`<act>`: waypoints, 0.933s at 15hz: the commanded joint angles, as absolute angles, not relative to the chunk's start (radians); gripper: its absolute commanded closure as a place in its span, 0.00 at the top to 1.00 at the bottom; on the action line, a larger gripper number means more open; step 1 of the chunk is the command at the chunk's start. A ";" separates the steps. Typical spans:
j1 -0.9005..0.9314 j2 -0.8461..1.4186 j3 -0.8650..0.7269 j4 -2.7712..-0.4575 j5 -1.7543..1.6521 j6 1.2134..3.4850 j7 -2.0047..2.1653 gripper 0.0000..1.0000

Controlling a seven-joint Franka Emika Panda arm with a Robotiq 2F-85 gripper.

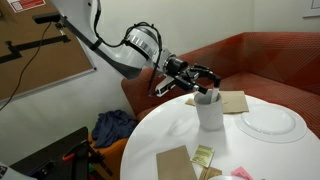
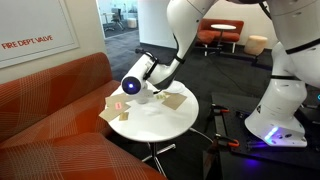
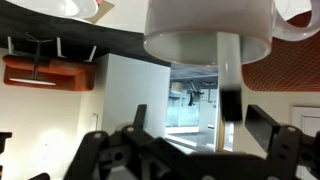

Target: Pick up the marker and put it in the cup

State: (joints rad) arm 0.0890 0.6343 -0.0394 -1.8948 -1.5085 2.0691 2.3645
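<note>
The wrist view stands upside down. The white cup [image 3: 208, 28] fills its top edge. The marker [image 3: 229, 72] stands in the cup, its black cap end sticking out toward my gripper [image 3: 200, 112]. The gripper is open; the cap lies between the fingers, closer to one, with a gap on both sides. In an exterior view the cup [image 1: 210, 113] stands on the round white table [image 1: 170, 125], the marker's end [image 1: 207, 96] shows above its rim, and the gripper [image 1: 207, 76] hovers just above it. In the exterior view from behind the arm, the wrist hides cup and marker.
A flat white plate [image 1: 270, 122] lies beside the cup. Brown paper pieces [image 1: 235, 101] [image 1: 177, 163] and small packets [image 1: 203, 156] lie on the table. An orange sofa [image 2: 50, 110] curves round the table [image 2: 165, 118]. A blue bag [image 1: 112, 127] sits on an orange seat.
</note>
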 commanded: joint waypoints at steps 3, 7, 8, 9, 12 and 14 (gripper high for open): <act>0.079 0.634 -0.006 -1.903 -1.596 2.061 2.386 1.00; 0.079 0.577 0.009 -1.957 -1.627 2.061 2.400 1.00; 0.078 0.561 0.011 -1.970 -1.635 2.063 2.404 1.00; 0.077 0.537 0.015 -1.991 -1.633 2.062 2.401 1.00; 0.073 0.456 0.024 -2.061 -1.635 2.074 2.397 1.00; 0.074 0.385 0.033 -2.119 -1.631 2.075 2.388 1.00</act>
